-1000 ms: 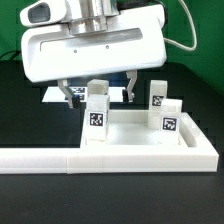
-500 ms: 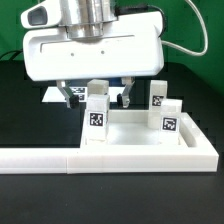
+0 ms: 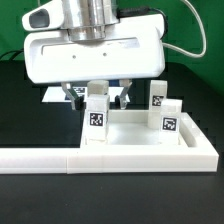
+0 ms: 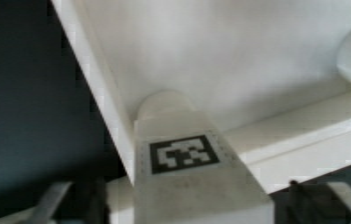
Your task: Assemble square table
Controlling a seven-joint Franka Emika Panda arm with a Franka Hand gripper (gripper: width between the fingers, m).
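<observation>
Gripper (image 3: 97, 97) narrowed around white tagged leg (image 3: 97, 112), tabletop (image 3: 140, 148) upside-down

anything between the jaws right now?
Yes: a white table leg bearing a square tag stands in the gap between the jaws of the gripper. The wrist view shows it; whether the jaws touch it, I cannot tell.

A: Non-task items? Long white L-shaped barrier (image 3: 60, 159) lies across the front of the black table (image 3: 20, 115), one arm running back along the exterior view's right.

B: Behind it?

A: A marker board (image 3: 56, 95), thin, flat and white, lies on the table toward the rear; only part of its top shows. Green backdrop (image 3: 205, 25) behind. A pale cable (image 3: 196, 12) curves across the backdrop at the exterior view's upper right.
</observation>
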